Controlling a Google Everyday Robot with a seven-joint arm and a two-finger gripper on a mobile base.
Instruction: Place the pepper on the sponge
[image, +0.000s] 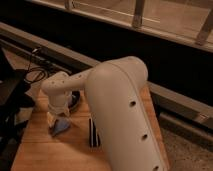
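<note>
My gripper hangs at the end of the white arm, low over the left part of the wooden table. It is directly above the light blue sponge, whose front edge shows below it. The pepper is hidden; I cannot see it at the gripper or on the sponge. The arm's thick link covers much of the table's right side.
A black rectangular bar lies on the table just right of the sponge. A dark saucer peeks out behind the wrist. Dark equipment and cables stand to the left; a dark ledge and window rail run behind.
</note>
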